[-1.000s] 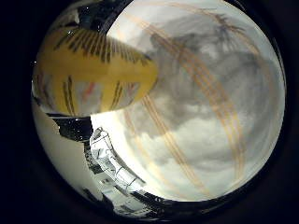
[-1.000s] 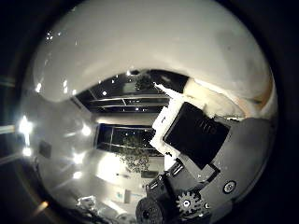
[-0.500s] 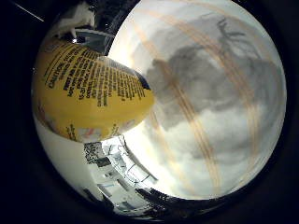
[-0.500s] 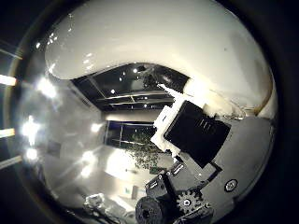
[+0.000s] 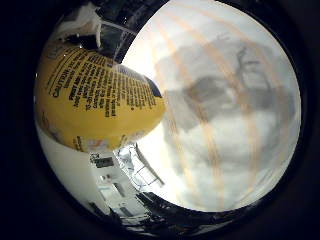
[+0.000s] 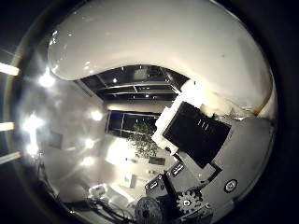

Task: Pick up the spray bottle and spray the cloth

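The striped cloth (image 5: 220,125) fills the right of my little-finger view. The yellow spray bottle (image 5: 95,100) sits close at left, apparently gripped by my hand (image 6: 196,135), though I can't tell for sure. I'd aim the nozzle at the cloth, then squeeze.

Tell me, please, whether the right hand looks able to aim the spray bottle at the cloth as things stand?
Probably yes: the yellow spray bottle sits close against the palm, and the striped cloth lies open beyond it with nothing between. The right hand shows, but its grip is unclear.
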`<state>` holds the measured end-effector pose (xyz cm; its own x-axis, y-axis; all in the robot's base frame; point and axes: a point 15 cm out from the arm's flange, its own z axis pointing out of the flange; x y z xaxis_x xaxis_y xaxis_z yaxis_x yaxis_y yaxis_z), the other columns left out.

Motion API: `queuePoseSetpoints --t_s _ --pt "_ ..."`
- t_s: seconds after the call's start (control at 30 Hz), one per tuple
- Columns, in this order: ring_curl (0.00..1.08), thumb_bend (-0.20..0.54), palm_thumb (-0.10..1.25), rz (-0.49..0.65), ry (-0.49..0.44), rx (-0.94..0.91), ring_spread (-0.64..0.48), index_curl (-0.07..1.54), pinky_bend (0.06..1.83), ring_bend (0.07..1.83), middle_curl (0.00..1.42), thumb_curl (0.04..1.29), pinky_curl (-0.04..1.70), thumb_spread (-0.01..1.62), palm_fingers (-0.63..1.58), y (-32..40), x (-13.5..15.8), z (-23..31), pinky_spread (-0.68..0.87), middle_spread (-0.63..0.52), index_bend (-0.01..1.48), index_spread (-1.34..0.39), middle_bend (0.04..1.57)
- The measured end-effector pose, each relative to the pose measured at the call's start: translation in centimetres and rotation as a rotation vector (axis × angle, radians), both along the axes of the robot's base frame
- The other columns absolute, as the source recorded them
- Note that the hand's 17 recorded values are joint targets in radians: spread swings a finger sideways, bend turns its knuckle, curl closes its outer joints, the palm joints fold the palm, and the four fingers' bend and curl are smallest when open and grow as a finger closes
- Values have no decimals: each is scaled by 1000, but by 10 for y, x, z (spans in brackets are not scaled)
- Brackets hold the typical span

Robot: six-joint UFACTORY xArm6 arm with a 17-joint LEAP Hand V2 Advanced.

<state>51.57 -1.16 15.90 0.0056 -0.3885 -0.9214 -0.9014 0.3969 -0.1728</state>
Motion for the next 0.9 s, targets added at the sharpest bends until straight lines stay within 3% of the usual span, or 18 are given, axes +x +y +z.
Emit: queuePoseSetpoints --t_s 0.4,0.9 --pt "558 -13 1076 261 124 -236 -151 666 1165 1455 567 782 962 896 1208 -15 -45 52 -164 -65 1174 -179 1340" --pt "560 -13 1065 670 219 -592 -153 660 1082 1451 558 811 1085 902 1214 74 -23 148 -181 -65 1173 -178 1342"
